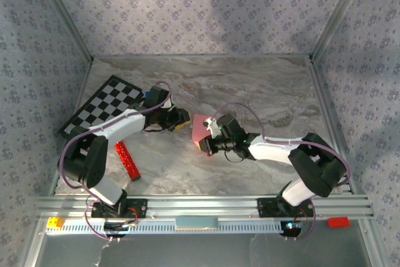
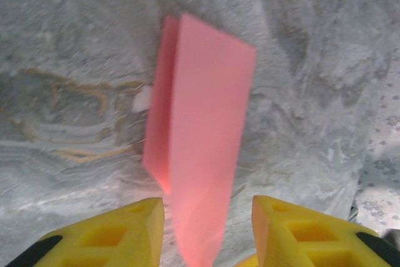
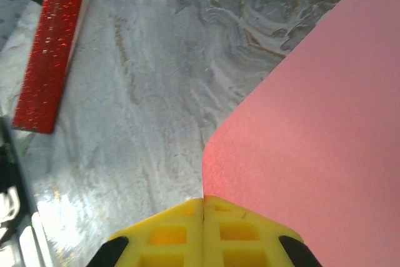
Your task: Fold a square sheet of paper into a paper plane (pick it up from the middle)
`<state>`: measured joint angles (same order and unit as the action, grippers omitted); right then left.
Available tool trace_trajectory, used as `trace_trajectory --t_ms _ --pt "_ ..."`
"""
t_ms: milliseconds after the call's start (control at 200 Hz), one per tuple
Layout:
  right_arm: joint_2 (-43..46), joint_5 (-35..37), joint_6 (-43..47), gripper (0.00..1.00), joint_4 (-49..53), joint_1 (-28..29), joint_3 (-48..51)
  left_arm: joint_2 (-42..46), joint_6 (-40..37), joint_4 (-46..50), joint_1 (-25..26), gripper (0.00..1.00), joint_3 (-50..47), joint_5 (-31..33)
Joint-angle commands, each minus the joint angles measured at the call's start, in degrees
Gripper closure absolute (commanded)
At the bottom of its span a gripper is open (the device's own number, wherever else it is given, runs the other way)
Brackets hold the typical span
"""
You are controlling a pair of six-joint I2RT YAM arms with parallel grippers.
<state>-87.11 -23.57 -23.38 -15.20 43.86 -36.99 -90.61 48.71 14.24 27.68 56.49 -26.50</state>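
Right wrist | right pincer [image 3: 204,204] clamps folded pink paper [image 3: 312,123] | left pincer [image 2: 206,207] agape short of it | arms reach inward

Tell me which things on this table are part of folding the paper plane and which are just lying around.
Part of the job:
- pink sheet of paper, folded over
- right gripper, shut on the sheet's edge
- left gripper, open, still short of the sheet

Lying about:
- checkerboard
- red glittery bar
- small blue cube
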Motion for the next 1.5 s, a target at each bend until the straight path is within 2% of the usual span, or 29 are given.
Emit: trace_trajectory --t_ms 0,245,790,1494 --pt "-0.9 -9.1 -1.6 0.99 0.3 -0.9 0.1 -2.6 -2.5 1.0 -0.4 0.63 3.5 -3.1" --pt "-2.4 -11.7 -1.5 0.98 -0.7 -0.9 0.1 -9.3 -2.9 -0.7 0.6 0.74 7.1 -8.4" --pt "-6.6 -12.2 -2.8 0.98 -2.2 -1.1 -0.4 -24.3 -5.0 1.4 2.4 0.82 13.4 -10.8" --pt "-5.2 -3.5 -2.3 0.98 5.1 -4.2 -1.6 -26.6 -8.2 3.7 2.6 0.85 12.5 -9.5"
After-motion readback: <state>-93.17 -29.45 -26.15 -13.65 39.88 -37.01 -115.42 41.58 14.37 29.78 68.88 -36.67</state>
